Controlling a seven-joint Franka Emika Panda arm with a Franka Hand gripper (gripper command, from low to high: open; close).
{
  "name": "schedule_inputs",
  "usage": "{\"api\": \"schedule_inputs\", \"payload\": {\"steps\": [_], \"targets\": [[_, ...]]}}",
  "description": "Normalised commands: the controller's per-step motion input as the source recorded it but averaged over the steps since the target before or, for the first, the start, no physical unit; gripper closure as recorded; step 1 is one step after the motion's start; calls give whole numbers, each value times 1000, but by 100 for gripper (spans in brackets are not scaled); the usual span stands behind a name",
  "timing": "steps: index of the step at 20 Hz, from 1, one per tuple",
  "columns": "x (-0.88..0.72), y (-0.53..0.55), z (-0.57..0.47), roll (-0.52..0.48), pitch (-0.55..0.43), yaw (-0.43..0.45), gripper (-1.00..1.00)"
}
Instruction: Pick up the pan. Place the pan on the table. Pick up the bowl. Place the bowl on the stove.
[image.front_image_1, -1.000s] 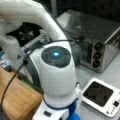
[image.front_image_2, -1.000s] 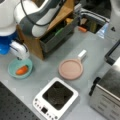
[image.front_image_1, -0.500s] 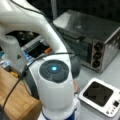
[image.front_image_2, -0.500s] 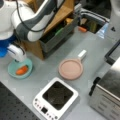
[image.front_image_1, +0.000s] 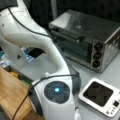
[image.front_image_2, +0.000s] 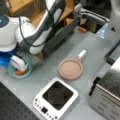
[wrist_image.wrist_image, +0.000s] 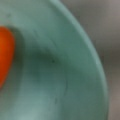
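Now your arm is low over the bowl, which sits on the table at the left of a front view, well apart from the stove. The gripper is down inside the bowl, right at the orange piece; whether its jaws are released or clenched on the rim I cannot tell, since the white housing hides them. In the wrist view the teal wall of the bowl fills nearly everything, with the orange piece at the left edge and a strip of grey table at the right, so the camera is very close to the inner surface.

The pan already lies flat on the table, just beyond the stove, its white handle pointing to the far right. The stove's black top is bare in both front views, with the oven behind it.

For the step in hand, I judge that you want one finger inside the wall and one outside, clear of the orange piece, so the grip bites on the rim alone. Keep the bowl level as it comes up, or the piece may roll out. A thin rim may slip, so close firmly before any lift.
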Motion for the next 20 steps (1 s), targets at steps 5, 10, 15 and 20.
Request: {"api": "schedule_inputs", "payload": {"steps": [5,10,15,20], "targets": [[113,-323,90,264,34,56,-100],[63,-259,45,266,17,48,-100],[20,-116,-44,282,-14,22,-100],[-36,-67,-47,279,-30,10,-100]]}}
